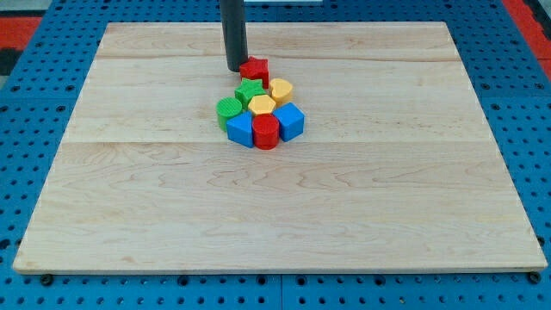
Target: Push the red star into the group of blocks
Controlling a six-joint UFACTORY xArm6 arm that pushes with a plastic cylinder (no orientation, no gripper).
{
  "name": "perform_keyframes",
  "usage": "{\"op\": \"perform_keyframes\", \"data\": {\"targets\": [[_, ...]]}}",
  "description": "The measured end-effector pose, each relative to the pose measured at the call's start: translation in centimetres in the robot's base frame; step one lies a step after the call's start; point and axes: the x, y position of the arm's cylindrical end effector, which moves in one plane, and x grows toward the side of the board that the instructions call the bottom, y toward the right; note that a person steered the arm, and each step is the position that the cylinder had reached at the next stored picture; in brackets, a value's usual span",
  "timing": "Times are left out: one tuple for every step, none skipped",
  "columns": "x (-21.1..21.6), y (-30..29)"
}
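The red star lies at the top of the block group, touching or nearly touching the green star below it. My tip is right against the red star's left side. The group below holds a yellow block, a yellow hexagon, a green cylinder, a blue block, a red cylinder and a blue cube, all packed close together.
The wooden board lies on a blue pegboard. The group sits in the upper middle of the board, not far from the board's top edge.
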Motion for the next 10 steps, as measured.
{"op": "perform_keyframes", "data": {"targets": [[-0.7, -1.5], [-0.7, -4.7], [-0.4, -6.2], [-0.3, -5.7], [1.1, -4.3], [2.8, -4.1], [2.8, -2.3], [1.8, 2.8], [-0.4, 6.6], [-2.2, 7.3]]}}
